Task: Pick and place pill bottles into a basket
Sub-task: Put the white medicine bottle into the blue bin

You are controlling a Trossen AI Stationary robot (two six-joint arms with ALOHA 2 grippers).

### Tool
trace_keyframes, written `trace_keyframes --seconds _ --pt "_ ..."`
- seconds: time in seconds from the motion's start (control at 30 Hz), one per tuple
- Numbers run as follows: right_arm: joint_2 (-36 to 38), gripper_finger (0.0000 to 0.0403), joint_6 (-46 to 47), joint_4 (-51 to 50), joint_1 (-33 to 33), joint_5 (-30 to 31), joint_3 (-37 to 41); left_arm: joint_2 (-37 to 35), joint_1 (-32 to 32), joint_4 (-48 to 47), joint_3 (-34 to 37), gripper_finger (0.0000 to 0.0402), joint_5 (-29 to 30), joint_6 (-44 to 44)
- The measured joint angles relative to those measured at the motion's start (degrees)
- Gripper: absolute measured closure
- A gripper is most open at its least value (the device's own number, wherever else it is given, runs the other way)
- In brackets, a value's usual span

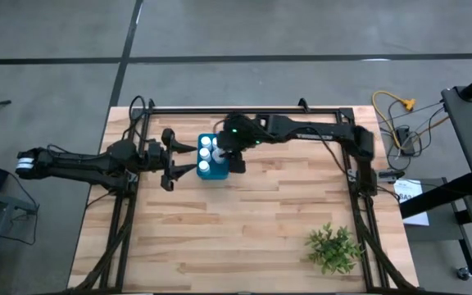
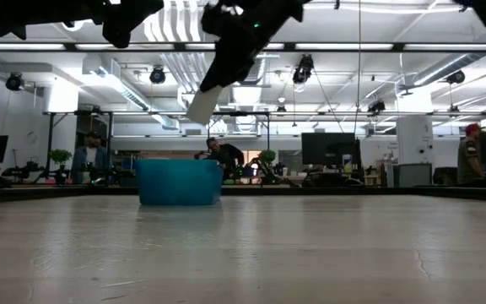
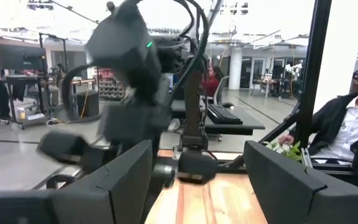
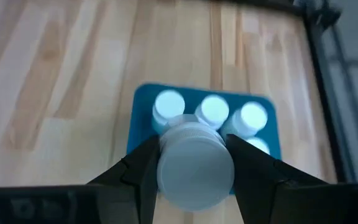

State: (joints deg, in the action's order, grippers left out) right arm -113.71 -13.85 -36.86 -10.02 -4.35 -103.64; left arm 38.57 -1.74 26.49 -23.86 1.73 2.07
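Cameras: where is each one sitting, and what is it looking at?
High: above, looking straight down; both arms, blue basket.
Low: table height, looking level; basket, arms overhead.
Left wrist: looks past open left gripper at the other arm.
Right wrist: looks down past right gripper holding a pill bottle above the basket.
Three views share the basket.

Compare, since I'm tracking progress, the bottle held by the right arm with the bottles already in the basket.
The held pill bottle hangs tilted above the basket, clamped in the right tool; the bottles in the basket stand upright and free. The held one is outside the basket; the others sit in a row inside. All share white bodies and caps.
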Motion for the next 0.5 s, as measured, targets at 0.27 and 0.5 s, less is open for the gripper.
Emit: trace_keyframes --seconds 0.27,0.5 --pt "-10.7 0.0255 2.1 -15.5 -0.4 2.9 -14.4 -0.5 0.0 0.0 0.0 0.0163 0.0 0.0" --pt "-12.4 0.0255 1.6 -14.9 0.3 2.8 -14.8 -0.4 0.0 0.0 0.0 0.0163 0.0 0.1"
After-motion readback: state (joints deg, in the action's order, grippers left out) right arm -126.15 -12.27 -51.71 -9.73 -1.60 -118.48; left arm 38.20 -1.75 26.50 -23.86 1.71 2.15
